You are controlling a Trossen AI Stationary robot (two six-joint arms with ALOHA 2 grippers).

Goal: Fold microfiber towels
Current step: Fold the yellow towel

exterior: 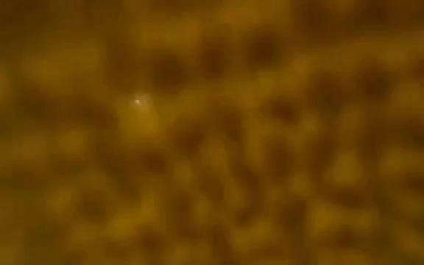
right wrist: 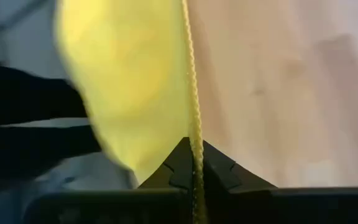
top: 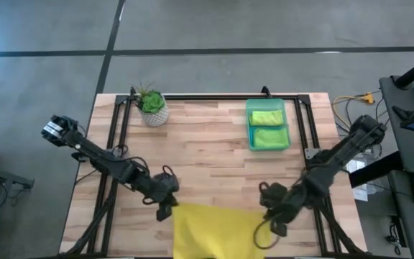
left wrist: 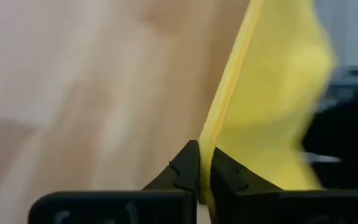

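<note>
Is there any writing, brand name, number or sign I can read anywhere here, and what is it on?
None can be read.
Yellow towel, held at two corners by the left hand and the right hand: plain, no label in view.
Green bin and plant pot: no markings visible.
Low view: filled by blurred yellow cloth, nothing legible.

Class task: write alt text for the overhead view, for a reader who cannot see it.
Both grippers, left and right, pinch a yellow towel by its corners at the wooden table's near edge. Farther back, a green bin holds folded green towels beside a potted plant.
</note>
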